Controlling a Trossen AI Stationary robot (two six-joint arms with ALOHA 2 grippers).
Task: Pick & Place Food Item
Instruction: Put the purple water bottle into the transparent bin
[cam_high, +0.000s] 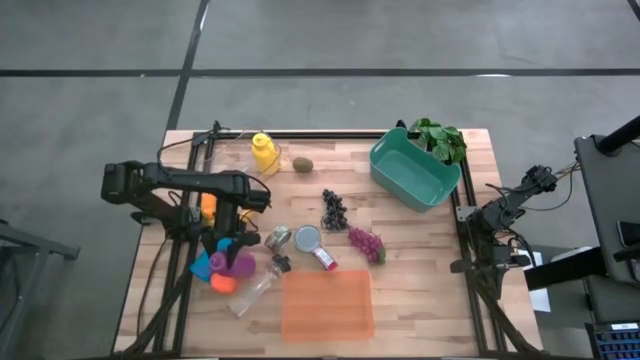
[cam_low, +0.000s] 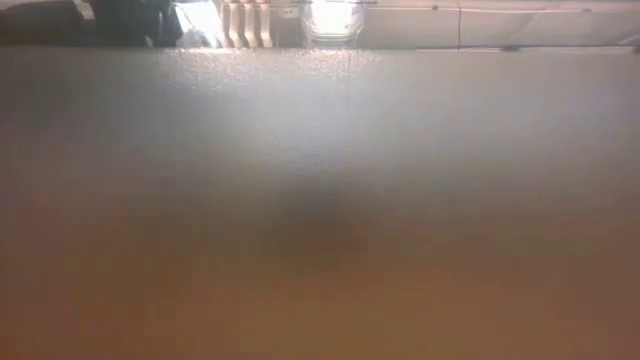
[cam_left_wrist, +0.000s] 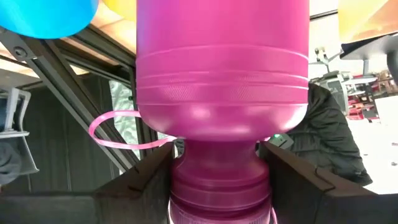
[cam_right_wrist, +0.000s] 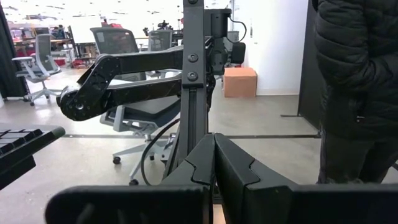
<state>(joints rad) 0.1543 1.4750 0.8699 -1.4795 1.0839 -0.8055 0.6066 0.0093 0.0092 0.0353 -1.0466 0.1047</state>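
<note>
My left gripper is at the table's near left, shut on a magenta plastic bottle, which also shows beside it in the high view. A blue round thing and an orange ball lie right beside the bottle. A thin pink loop hangs off the bottle's neck. My right gripper is shut on nothing and waits just inside the table's right edge. A blurred brown surface blocks the low view. My left gripper pinches the magenta bottle's narrow neck, just under the shoulder and above the cap ring, between its two fingers, one on each side. The fingers lie across the bottle. Whether the bottle is clear of the table I cannot tell.
On the wooden table: a yellow bottle, a kiwi, a teal bin with greens behind it, dark grapes, red grapes, two cans, a clear bottle, an orange tray.
</note>
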